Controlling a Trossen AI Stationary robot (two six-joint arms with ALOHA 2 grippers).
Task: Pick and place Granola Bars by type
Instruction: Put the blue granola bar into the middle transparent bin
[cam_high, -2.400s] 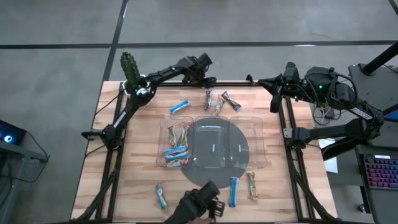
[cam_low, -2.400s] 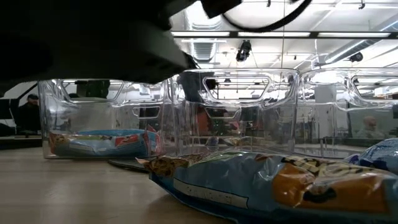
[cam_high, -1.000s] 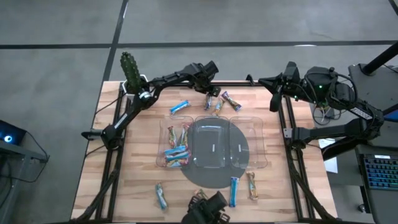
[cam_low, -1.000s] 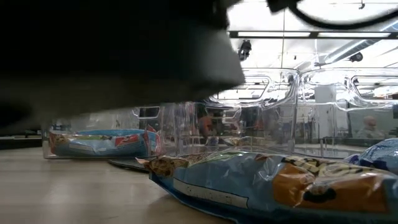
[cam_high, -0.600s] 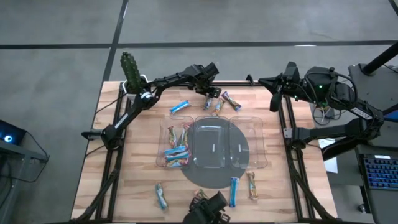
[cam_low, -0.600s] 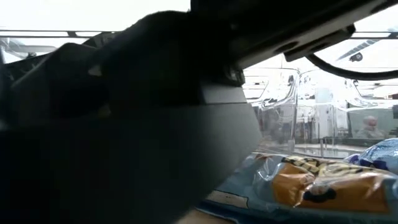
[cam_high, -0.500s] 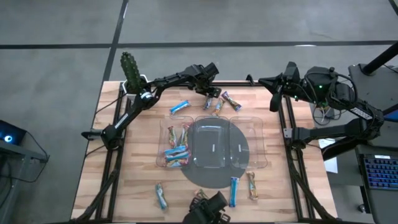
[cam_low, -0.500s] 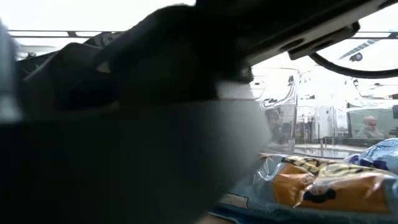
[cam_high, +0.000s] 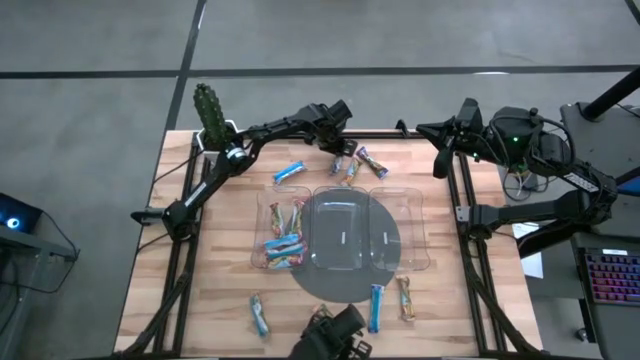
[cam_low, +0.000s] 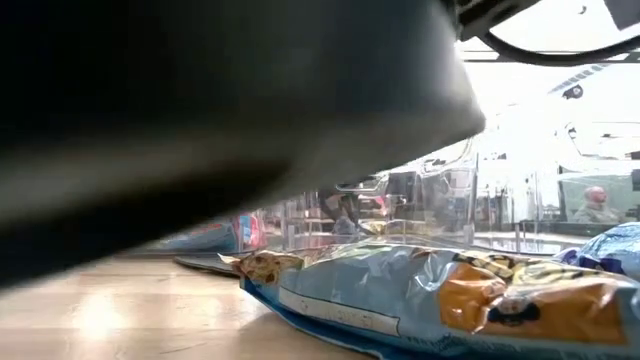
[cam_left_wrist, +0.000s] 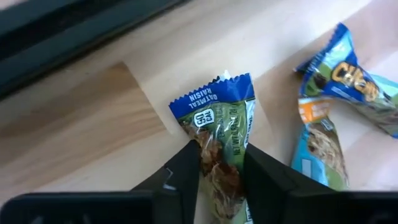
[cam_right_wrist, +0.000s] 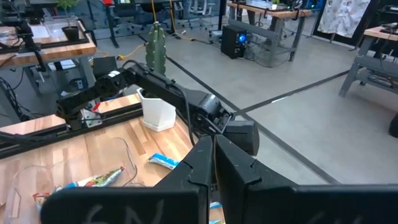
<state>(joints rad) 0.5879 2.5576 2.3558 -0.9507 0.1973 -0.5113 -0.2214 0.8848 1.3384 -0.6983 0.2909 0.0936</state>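
Several wrapped Granola Bars lie on the wooden table. At the far side are a blue one (cam_high: 290, 172) and three close together, among them a green one with a blue end (cam_left_wrist: 217, 115). My left gripper (cam_high: 338, 150) stands over that bar, shut on it. More bars lie in the left compartment (cam_high: 283, 238) of the clear tray (cam_high: 415, 235). Four rest near the front edge (cam_high: 376, 306), one of them close up in the low view (cam_low: 450, 290). My right gripper (cam_right_wrist: 212, 163) waits shut high above the table's far right part. My left gripper pinches the green bar by its two long sides (cam_left_wrist: 210, 146) between its two fingers, a little behind the blue end. The fingers come from above and lie across the bar. The bar lies flat on the table.
Two other bars (cam_left_wrist: 345, 78) (cam_left_wrist: 317, 146) lie right beside the held one. A cactus in a white pot (cam_high: 207, 108) stands at the far left corner. A dark object (cam_high: 335, 335) sits at the near edge and blocks much of the low view.
The dark shape close before the low camera has shifted; it now fills the top and left of that view, and the tabletop shows beneath it.
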